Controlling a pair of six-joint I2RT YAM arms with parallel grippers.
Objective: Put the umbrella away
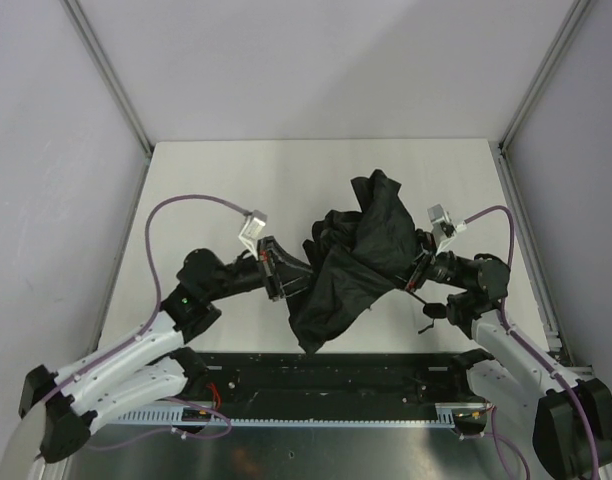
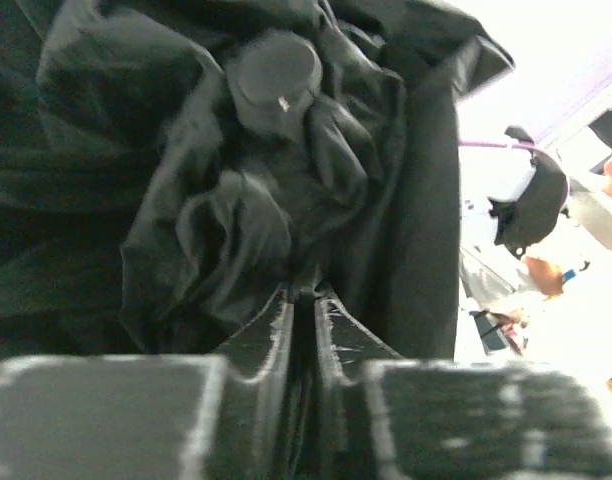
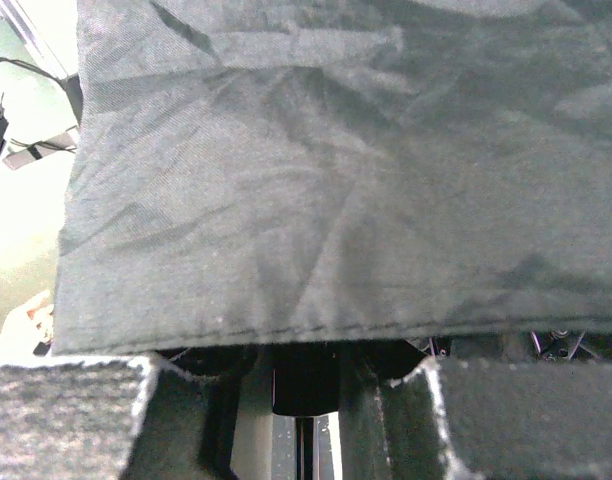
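From above, the umbrella (image 1: 351, 260), black and half collapsed in loose folds, sits between the 2 arms over the near middle of the bench (image 1: 236, 180). I cannot tell whether it touches the surface. The left tool (image 1: 286, 272) meets its left side and the right tool (image 1: 418, 268) its right.

From the left wrist, the 2 fingers (image 2: 276, 330) are drawn almost together, pinching crumpled black cloth at their tips. A round cap (image 2: 276, 75) sits among the folds beyond.

From the right wrist, flat black cloth fills most of the view. Under its hem, the right tool's fingers (image 3: 386, 400) stand slightly apart, clamped on a narrow dark part of the umbrella.
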